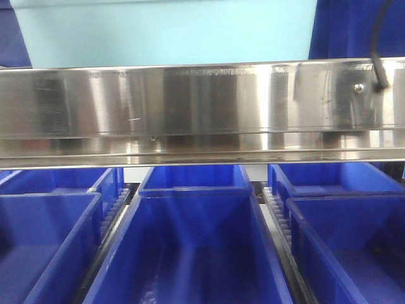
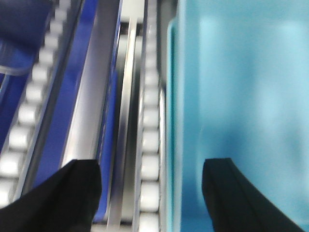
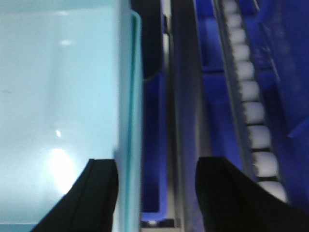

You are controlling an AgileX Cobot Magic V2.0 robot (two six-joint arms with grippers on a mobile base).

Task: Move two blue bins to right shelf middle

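Your left gripper point(image 2: 150, 166): jaws wide apart, astride a side wall of the light blue bin point(image 1: 164, 31), gripping nothing | your right gripper point(image 3: 158, 162): same, at its other side wall | bin sits above steel rail point(image 1: 202, 107); dark blue bins point(image 1: 190, 247) on the shelf below.

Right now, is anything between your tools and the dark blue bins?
Yes. A pale cyan bin has its side walls inside the open left tool and right tool; a steel rail crosses above the dark blue bins.
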